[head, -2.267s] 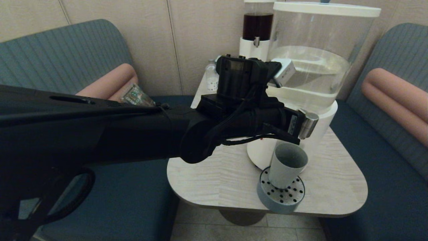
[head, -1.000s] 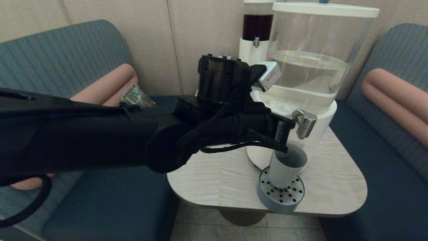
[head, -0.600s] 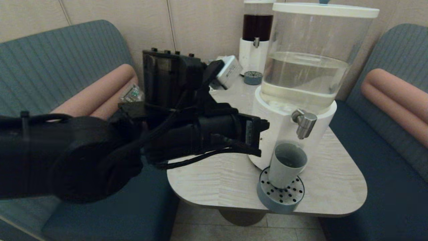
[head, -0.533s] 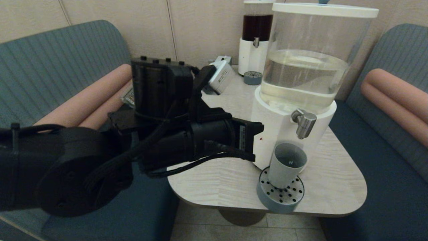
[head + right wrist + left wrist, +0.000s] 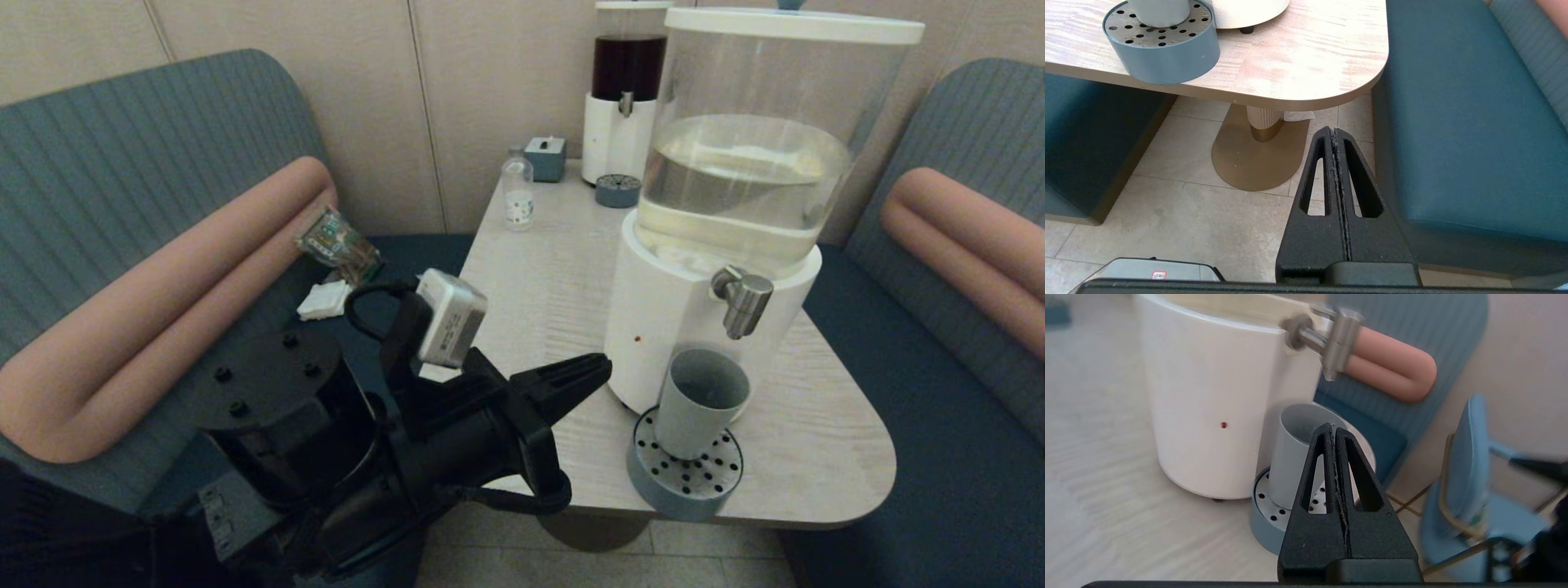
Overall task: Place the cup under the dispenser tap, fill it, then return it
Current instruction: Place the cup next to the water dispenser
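Observation:
The grey-blue cup [image 5: 700, 400] stands upright on the round perforated drip tray [image 5: 684, 488], right below the brushed-steel dispenser tap [image 5: 744, 300] of the big clear-tank dispenser [image 5: 735, 204]. The left wrist view shows the same cup [image 5: 1294, 453] under the same tap [image 5: 1337, 343]. My left gripper [image 5: 602, 369] is shut and empty, at about tap height over the table's front left, a short way left of the cup and pointing at it. My right gripper [image 5: 1334, 131] is shut and hangs over the floor beside the table's right front corner.
A smaller dark-liquid dispenser [image 5: 624, 82], a little clear bottle [image 5: 518, 194] and a small blue box [image 5: 545, 158] stand at the back of the wooden table [image 5: 539, 269]. Blue benches with pink bolsters flank it. The drip tray sits at the table's front edge.
My left arm has pulled back from the tap to the left, now over the table's front left. The cup has stayed on the drip tray.

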{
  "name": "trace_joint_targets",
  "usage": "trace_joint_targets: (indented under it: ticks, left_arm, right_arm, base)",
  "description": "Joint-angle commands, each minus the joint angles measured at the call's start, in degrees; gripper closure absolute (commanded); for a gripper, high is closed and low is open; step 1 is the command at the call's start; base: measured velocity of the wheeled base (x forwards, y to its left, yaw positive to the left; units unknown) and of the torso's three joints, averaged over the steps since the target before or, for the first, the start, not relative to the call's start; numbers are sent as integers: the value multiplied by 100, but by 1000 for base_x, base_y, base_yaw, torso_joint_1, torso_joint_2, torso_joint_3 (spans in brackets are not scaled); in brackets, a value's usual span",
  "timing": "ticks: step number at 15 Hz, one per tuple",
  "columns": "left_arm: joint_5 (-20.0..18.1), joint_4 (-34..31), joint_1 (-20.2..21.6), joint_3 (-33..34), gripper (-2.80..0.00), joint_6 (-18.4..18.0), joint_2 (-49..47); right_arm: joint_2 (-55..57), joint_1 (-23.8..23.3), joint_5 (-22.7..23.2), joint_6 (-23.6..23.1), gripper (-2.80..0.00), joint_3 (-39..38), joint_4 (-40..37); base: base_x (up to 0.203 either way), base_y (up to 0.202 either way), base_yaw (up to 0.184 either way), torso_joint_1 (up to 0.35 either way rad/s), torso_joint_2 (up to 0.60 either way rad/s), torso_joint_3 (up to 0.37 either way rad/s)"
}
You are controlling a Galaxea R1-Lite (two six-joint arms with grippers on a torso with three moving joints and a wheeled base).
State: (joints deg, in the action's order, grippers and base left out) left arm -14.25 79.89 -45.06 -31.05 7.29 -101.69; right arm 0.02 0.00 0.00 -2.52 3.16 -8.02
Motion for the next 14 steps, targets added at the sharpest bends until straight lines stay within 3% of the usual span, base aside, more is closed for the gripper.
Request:
trace_joint_targets:
  ticks: [1, 4, 5, 9, 14]
  left_arm:
    - [-192, 698, 27, 258, 0, -308, -917]
    - [-393, 774, 88, -211, 0, -463, -1365]
    - [-427, 776, 92, -290, -270, -488, -1472]
    - [-621, 777, 244, -850, -280, -571, -1816]
    - [-1225, 775, 535, -1212, -280, -745, -2320]
  right_arm:
    - [-2, 0, 0, -3, 0, 1, -6]
    - [-2, 0, 0, -3, 0, 1, -6]
    - [-2, 0, 0, -3, 0, 1, -6]
    - [-2, 0, 0, -3, 0, 1, -6]
    - [-2, 0, 0, -3, 0, 1, -6]
  base:
    - [0, 0, 0, 0, 0, 0]
    - [0, 0, 0, 0, 0, 0]
    - [0, 0, 0, 0, 0, 0]
    - [0, 0, 0, 0, 0, 0]
    - [0, 0, 0, 0, 0, 0]
